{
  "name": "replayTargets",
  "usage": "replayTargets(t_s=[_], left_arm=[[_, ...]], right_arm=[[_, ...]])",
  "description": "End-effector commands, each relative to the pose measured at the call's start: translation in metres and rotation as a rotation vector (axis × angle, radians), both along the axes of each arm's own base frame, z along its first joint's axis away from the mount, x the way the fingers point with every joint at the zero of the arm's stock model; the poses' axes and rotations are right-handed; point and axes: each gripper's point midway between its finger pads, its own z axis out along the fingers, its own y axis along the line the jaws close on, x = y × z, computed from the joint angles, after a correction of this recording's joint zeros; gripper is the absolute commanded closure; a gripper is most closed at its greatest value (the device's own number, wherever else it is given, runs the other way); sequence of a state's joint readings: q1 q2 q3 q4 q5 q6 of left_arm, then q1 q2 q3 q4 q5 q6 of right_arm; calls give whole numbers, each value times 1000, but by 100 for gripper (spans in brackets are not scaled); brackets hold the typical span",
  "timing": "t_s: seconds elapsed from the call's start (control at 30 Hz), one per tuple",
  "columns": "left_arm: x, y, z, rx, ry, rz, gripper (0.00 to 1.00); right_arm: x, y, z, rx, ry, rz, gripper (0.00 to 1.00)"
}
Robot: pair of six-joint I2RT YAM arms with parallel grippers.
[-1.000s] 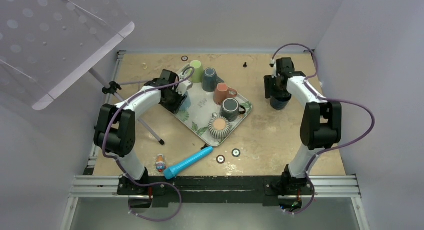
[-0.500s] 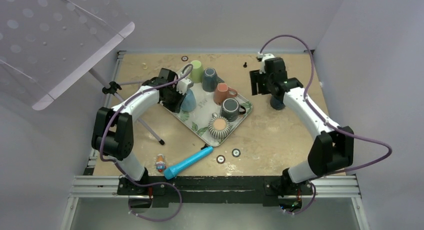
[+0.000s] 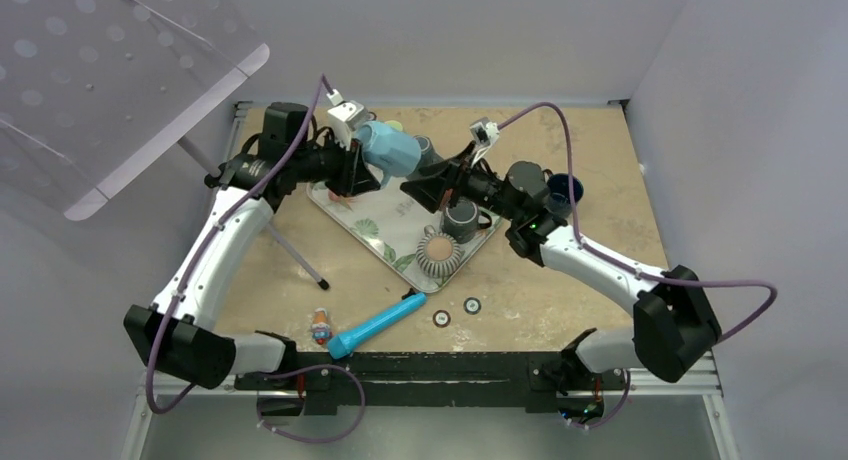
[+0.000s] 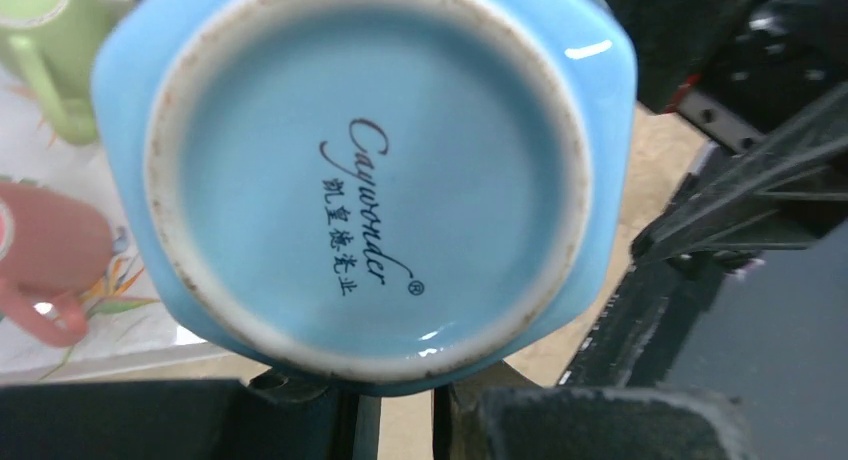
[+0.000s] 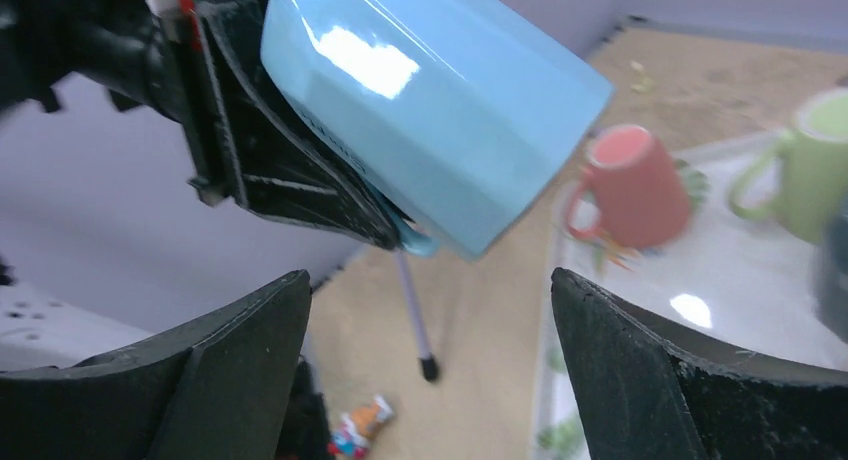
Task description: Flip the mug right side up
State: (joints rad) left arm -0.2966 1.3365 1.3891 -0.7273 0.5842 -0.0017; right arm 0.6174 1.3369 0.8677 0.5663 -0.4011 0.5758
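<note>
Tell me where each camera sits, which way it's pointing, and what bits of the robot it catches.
Top external: above and behind the arm bases, looking down on the table; both arms show, the left pincer holding the blue mug.
Left wrist: on the left arm, looking past its own fingers at the mug's stamped base.
Right wrist: on the right arm, facing the mug's side and the left pincer; the right pincer, open, frames the bottom.
Shared: all see the blue mug; both wrist views catch the pink mug and green mug.
</note>
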Motion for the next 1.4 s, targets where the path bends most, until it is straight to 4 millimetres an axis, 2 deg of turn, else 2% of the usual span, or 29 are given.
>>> replayTargets(t_s=[0.0, 0.1, 0.2, 0.27, 0.3, 0.33, 0.37, 0.43, 0.47, 0.53, 0.6, 0.63, 0.67, 0.77, 0.83, 1.07, 1.17, 1.27, 1.37], left_arm=[[-33, -26, 61, -200, -38, -145, 100], [-52, -36, 65, -257, -5, -225, 100], [-71, -45, 67, -275, -22, -301, 100], [-79, -47, 66, -277, -36, -340, 100], [-81, -47, 68, -279, -39, -350, 100], [-80, -45, 68, -266, -49, -343, 94], [-77, -41, 66, -239, -60, -326, 67], [-65, -28, 57, -155, -101, -264, 6], [-56, -19, 51, -109, -123, -218, 1], [-42, 0, 37, -1, -159, -133, 0], [-26, 18, 22, 106, -186, -42, 0], [-16, 31, 13, 170, -189, 22, 0], [-10, 38, 4, 213, -182, 53, 0], [4, 50, -22, 309, -155, 91, 0], [16, 59, -37, 373, -145, 120, 0], [61, 88, -83, 511, -76, 204, 7], [80, 102, -103, 545, -19, 235, 14], [96, 119, -123, 580, 15, 270, 15], [109, 135, -136, 620, 17, 294, 17]], right_arm=[[-43, 14, 88, 349, -136, 228, 9], [-51, 18, 109, 414, -176, 292, 15], [-61, 15, 124, 481, -235, 341, 28], [-68, 11, 132, 510, -276, 358, 49], [-71, 9, 135, 514, -293, 363, 70], [-69, 8, 134, 498, -294, 347, 91], [-63, 5, 132, 472, -287, 312, 100], [-42, -4, 123, 383, -261, 198, 100], [-30, -12, 117, 323, -244, 127, 100], [1, -35, 105, 164, -225, -69, 100], [32, -68, 91, -46, -194, -280, 100], [43, -86, 92, -141, -186, -368, 100], [53, -105, 72, -275, -124, -438, 100], [67, -146, 46, -513, -28, -546, 100], [64, -165, 25, -647, 63, -578, 100], [22, -205, -64, -925, 399, -596, 100], [11, -205, -100, -983, 480, -543, 100], [-2, -201, -139, -1029, 555, -456, 100], [-5, -208, -174, -1085, 626, -439, 100]])
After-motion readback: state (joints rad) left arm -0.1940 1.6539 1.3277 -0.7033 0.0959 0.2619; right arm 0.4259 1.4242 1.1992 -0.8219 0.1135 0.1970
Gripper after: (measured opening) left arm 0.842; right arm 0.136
